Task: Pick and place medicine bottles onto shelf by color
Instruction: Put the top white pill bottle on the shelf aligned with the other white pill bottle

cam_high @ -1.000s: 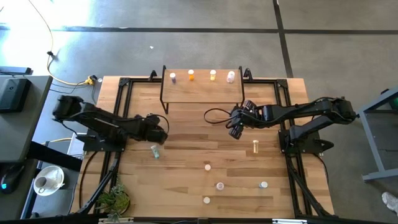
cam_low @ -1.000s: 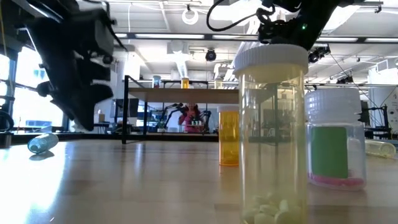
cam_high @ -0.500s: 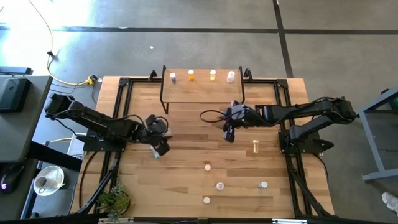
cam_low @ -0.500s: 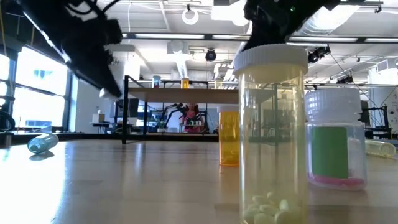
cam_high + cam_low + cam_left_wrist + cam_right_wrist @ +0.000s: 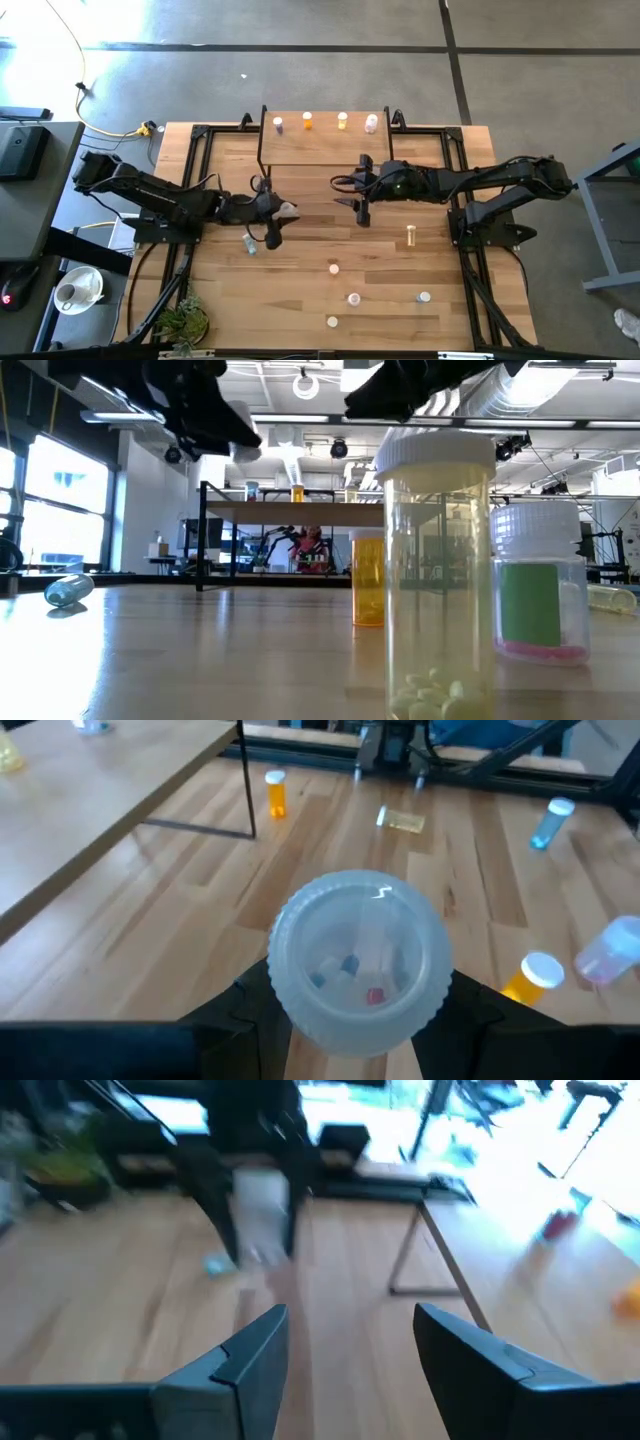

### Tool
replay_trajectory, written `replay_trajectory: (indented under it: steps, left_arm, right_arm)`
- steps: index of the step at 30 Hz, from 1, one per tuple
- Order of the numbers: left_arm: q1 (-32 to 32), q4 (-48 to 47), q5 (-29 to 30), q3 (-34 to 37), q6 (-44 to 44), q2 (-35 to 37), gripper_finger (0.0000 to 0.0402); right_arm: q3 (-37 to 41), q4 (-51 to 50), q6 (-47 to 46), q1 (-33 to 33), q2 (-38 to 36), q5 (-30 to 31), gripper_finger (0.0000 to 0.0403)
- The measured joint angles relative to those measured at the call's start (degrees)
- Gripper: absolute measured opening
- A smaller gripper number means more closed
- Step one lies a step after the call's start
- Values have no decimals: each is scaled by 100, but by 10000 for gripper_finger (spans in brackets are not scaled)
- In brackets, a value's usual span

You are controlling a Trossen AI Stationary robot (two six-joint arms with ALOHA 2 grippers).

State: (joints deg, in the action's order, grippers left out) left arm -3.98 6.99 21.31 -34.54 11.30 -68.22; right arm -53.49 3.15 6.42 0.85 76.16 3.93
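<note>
My left gripper (image 5: 360, 1010) fingers clamp a pale bottle (image 5: 360, 970); my right gripper (image 5: 350, 1350) fingers stand apart, empty, mid-frame.

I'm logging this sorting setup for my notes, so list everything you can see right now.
shelf: one, light wood, black legs, far middle of tabletop
shelf bottles: four, pale blue, orange, yellow, pinkish-white, rowed along its far edge
loose bottles: seven, mixed colours, on the tabletop, two lying
held bottle: one, pale, in left end effector
plant: one, green, by the near-left corner
left end effector: shut on held bottle, mid-table
right end effector: open, empty, before the shelf
</note>
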Motion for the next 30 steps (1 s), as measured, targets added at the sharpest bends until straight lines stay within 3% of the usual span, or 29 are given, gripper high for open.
replay_trajectory:
  steps: [7,13,30]
  left_arm:
    - [205,566,-182,0,-303,-450,148]
    - [209,844,-335,-9,-895,-863,148]
    - [209,780,-617,-503,-997,-1581,148]
  right_arm:
    - [-7,862,-13,75,229,-1015,231]
    - [-7,1027,45,75,737,-1159,232]
    - [-5,2515,566,62,1922,-1736,232]
